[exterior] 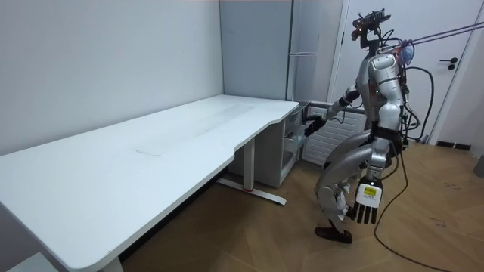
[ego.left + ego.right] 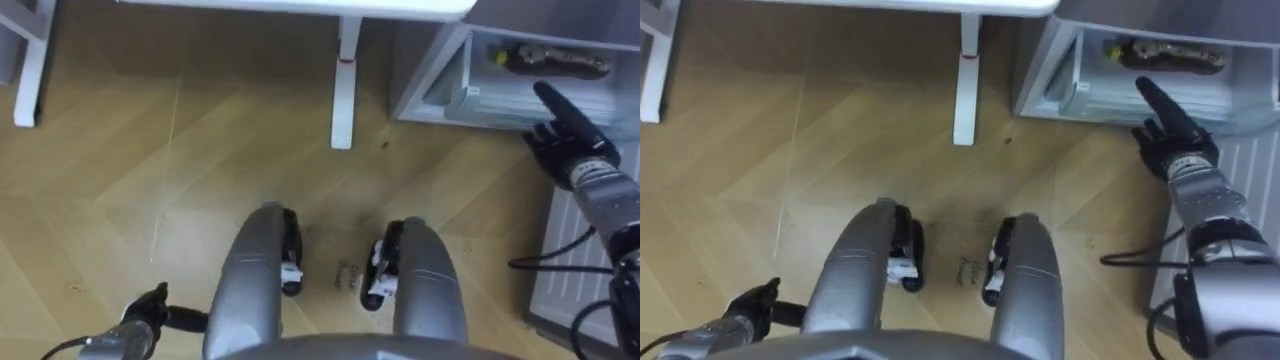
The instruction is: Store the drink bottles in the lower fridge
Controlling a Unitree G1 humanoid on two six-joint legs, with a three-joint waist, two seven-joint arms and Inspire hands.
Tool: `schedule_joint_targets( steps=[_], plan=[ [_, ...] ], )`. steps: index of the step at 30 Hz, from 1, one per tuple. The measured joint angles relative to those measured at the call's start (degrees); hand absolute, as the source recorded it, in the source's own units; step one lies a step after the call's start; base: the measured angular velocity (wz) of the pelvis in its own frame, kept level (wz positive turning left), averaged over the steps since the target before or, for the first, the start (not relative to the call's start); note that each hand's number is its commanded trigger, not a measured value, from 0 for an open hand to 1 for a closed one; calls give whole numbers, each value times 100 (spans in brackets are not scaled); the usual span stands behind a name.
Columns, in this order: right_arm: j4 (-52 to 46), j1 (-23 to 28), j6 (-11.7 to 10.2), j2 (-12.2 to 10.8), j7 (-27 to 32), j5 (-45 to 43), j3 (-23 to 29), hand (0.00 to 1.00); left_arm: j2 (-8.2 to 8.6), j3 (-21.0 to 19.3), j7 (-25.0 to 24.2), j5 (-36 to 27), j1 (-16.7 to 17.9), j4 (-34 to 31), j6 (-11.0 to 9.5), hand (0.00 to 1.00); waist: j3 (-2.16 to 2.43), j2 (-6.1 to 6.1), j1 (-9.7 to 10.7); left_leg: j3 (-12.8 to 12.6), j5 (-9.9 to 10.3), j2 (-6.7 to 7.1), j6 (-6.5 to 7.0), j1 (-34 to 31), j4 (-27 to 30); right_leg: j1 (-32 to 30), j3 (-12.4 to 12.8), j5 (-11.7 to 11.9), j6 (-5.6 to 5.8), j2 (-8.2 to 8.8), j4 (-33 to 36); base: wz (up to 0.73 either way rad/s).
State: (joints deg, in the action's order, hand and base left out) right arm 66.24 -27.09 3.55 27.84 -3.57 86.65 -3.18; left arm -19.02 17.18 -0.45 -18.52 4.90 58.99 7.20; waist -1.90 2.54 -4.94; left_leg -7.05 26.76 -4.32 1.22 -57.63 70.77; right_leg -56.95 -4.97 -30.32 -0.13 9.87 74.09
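Drink: a dark bottle [image 2: 555, 62] is lying on its side on a shelf inside the open lower fridge [image 2: 440, 75], neck pointing to the robot's left.
Label: a pale band is showing near the bottle's neck – the print on it is too blurred to read.
Right hand [image 2: 565, 125]: it is reaching into the fridge opening with fingers straight and released, holding nothing; the fingertips are sitting just below the bottle, and whether they are touching the shelf edge cannot be told.
Left hand [image 1: 367, 204]: it is hanging beside the left thigh, fingers relaxed and empty.
Stance: the robot is standing with knees bent, facing the fridge, just past the end of the white table [image 1: 151, 151].
Table leg [image 2: 343, 85]: it is carrying a small red mark near its bottom.
Floor [image 2: 150, 170]: a faint marking is lying between the feet – unreadable.
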Motion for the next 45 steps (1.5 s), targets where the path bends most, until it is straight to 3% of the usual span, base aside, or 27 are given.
schedule_joint_targets(
  steps=[5,11,15,25,31,33,39,42,45],
  plan=[
    [-4,-25,-198,8,42,369,9,0,27,60,98,0,-3,-107,83,0,-16,35,44,113,249,-17,27,-657,919,-591,28,-306,-59,91,910,8],
    [-120,-180,-508,23,208,758,65,0,20,101,98,2,4,-363,104,0,-12,24,31,96,289,-21,103,-1230,1432,-1223,207,-319,-54,206,1467,1],
    [-310,-236,-646,24,313,971,67,0,15,104,97,-1,39,-445,11,0,-15,12,5,83,296,-4,116,-1469,1631,-1503,284,-319,-53,205,1684,-5],
    [-657,-517,-803,26,731,1078,118,0,8,93,104,5,255,-471,-131,0,-14,10,1,81,263,3,50,-1664,1636,-1756,299,-331,-70,226,1781,1],
    [-1084,-636,-963,39,895,1068,241,0,-53,-30,-2,24,484,-548,-239,0,-12,8,-54,77,253,8,32,-1667,1607,-1718,212,-346,-101,398,1769,8],
    [-1128,-643,-1112,39,930,1072,245,0,-59,-119,-30,23,606,-575,-246,0,-11,8,-207,77,252,13,33,-1664,1608,-1705,196,-347,-102,417,1764,0],
    [-1379,-668,-1487,40,1312,1158,359,0,-59,-402,-83,3,834,-533,-282,0,-8,-7,-403,98,251,18,32,-1655,1604,-1629,75,-432,-184,512,1763,3],
    [-1745,-673,-1602,39,1732,1157,454,0,-117,-439,-84,0,975,-479,-472,0,-8,-16,-424,116,265,90,26,-1616,1582,-1550,-8,-507,-236,612,1766,11],
    [-1908,-808,-1712,38,2077,1155,462,0,-145,-561,-101,-5,1131,-330,-604,0,2,-47,-454,155,310,112,-11,-1552,1580,-1468,-33,-574,-218,616,1767,5]
  ],
)
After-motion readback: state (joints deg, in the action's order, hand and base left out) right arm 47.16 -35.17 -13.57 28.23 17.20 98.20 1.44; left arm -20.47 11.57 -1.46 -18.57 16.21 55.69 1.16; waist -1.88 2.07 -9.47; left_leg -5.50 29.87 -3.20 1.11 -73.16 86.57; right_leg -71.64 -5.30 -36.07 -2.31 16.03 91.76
